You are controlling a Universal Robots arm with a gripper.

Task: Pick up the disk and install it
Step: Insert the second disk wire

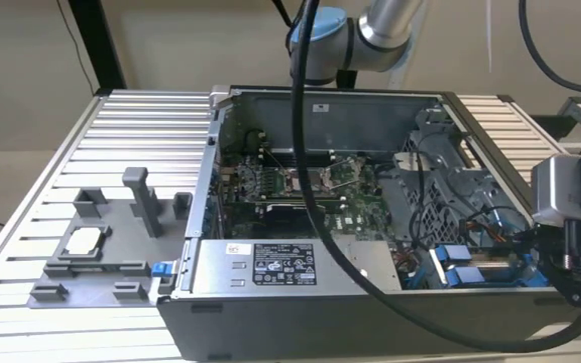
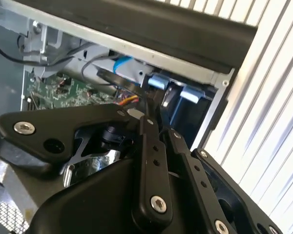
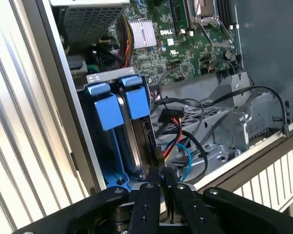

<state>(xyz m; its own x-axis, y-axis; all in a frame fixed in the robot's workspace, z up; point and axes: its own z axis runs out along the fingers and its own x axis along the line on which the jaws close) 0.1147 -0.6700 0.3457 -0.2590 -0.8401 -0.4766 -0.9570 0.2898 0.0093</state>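
An open computer case (image 1: 371, 314) lies on the slatted table. In its drive bay, at the exterior view's right, the disk (image 3: 137, 101) stands on edge in its blue bracket, beside another blue-bracketed drive (image 3: 106, 111). The blue tabs also appear in the second wrist view (image 2: 157, 81) and the exterior view (image 1: 455, 255). My gripper (image 3: 159, 171) hangs at the bay's end, black fingers pressed close together with nothing visible between them. Its tips (image 2: 161, 127) line up with the disk's edge; I cannot tell whether they touch it. In the exterior view the gripper (image 1: 532, 240) is low over the bay.
A green motherboard (image 1: 301, 189) fills the case's middle, with a grey box with a white label (image 1: 281, 265) in front. Loose coloured cables (image 3: 176, 131) lie beside the bay. A grey tray (image 1: 109, 291) holding a small silver chip (image 1: 84, 240) sits at the exterior view's left.
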